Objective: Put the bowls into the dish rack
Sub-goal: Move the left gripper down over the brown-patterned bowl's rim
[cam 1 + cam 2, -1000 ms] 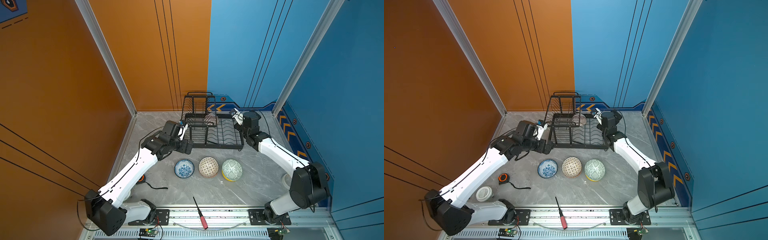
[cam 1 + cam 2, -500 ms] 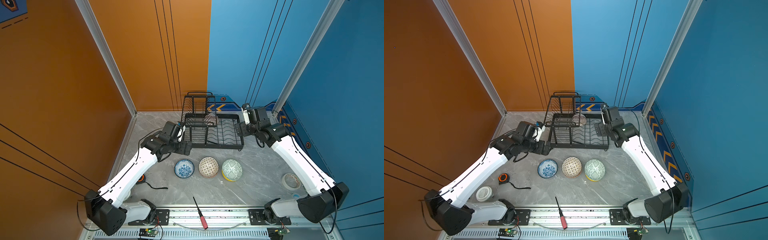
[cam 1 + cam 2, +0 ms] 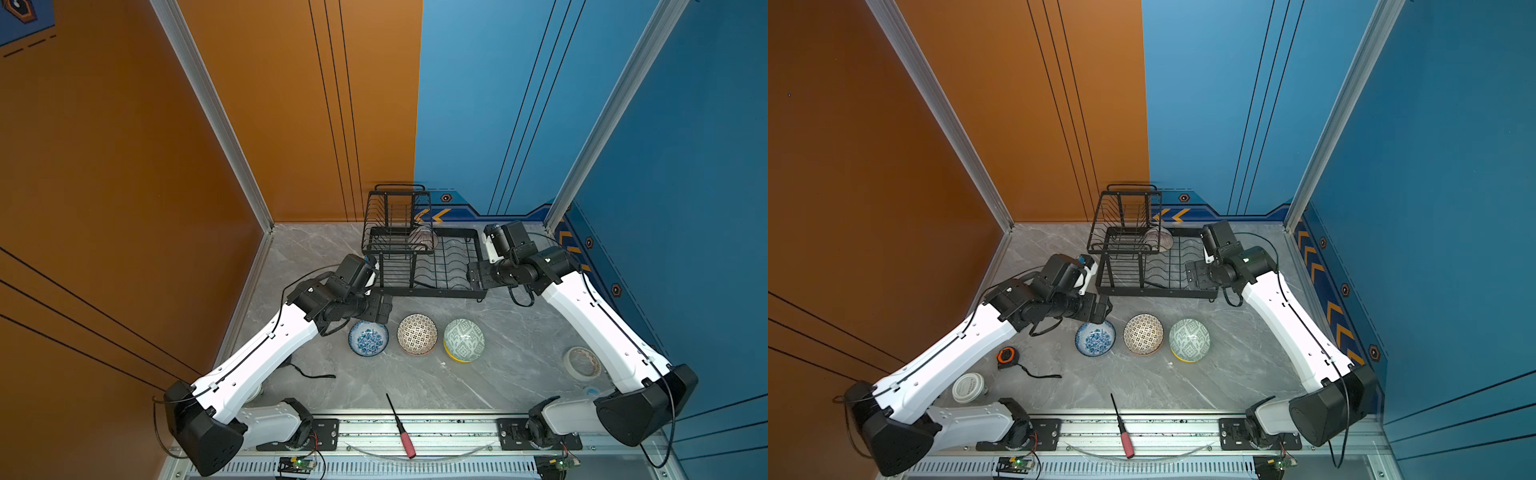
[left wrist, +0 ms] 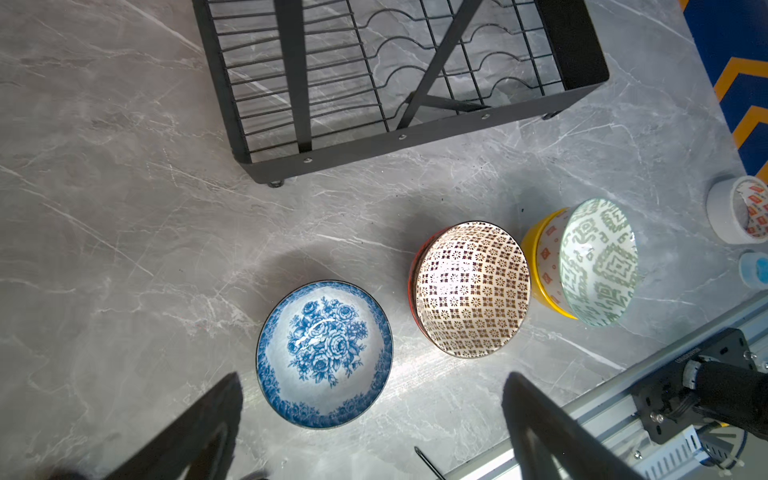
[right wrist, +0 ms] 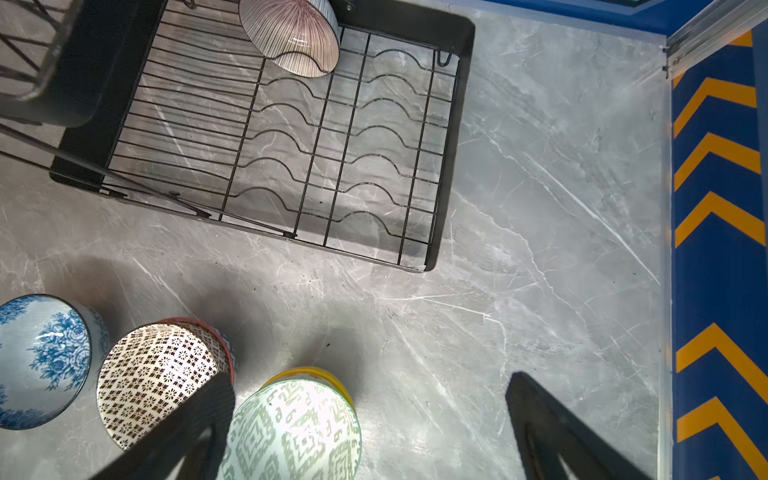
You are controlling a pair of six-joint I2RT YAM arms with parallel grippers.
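The black wire dish rack stands at the back, with a pink striped bowl tilted in it. In front of it three bowls stand in a row: blue floral, brown-patterned nested in a red one, and green-white stacked in a yellow one. My left gripper hangs open over the blue bowl's far edge. My right gripper is open and empty at the rack's right end.
A roll of tape lies at the right by the right arm. A red-handled screwdriver lies at the front edge. An orange tape measure and a white lid sit front left. Walls close three sides.
My right arm swung its elbow out to the right and its gripper drew back from the pink bowl to the rack's right end. My left gripper edged toward the blue bowl.
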